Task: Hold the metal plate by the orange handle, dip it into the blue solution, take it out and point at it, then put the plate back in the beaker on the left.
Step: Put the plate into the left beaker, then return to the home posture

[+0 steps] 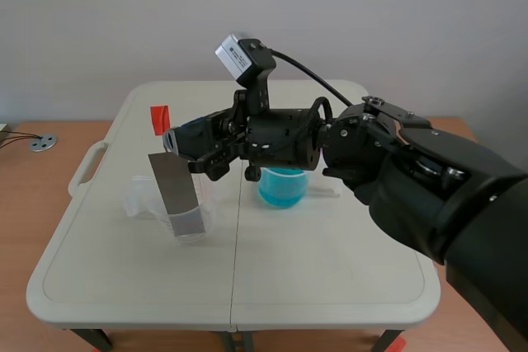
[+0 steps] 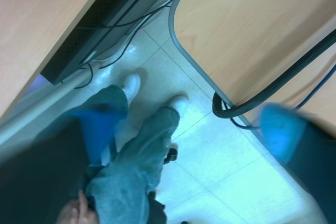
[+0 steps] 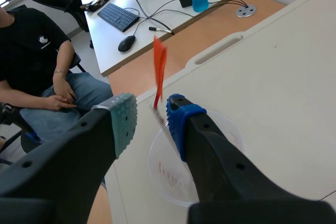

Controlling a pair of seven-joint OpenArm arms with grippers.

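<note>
Right claw (image 3: 151, 121): jaws apart, tips level with the foot of the orange handle (image 3: 159, 66); nothing gripped.
Handle: stands in the gap, closer to the blue pad (image 3: 177, 121) than to the grey-green pad (image 3: 125, 121); neither seems to touch it.
Long axis: the handle and the metal plate (image 1: 175, 185) form one strip, nearly upright and leaning a little. The jaws straddle it crosswise, so a plain squeeze should catch it.
Plate: its lower end sits in the clear beaker (image 3: 163, 174) on the counter (image 1: 313, 269), under the claw.
Blue solution (image 1: 281, 189): in its own beaker, to the robot's right of the clear one.
Left claw (image 2: 189, 129): apart, off the counter and facing the floor. The right arm is far nearer.
</note>
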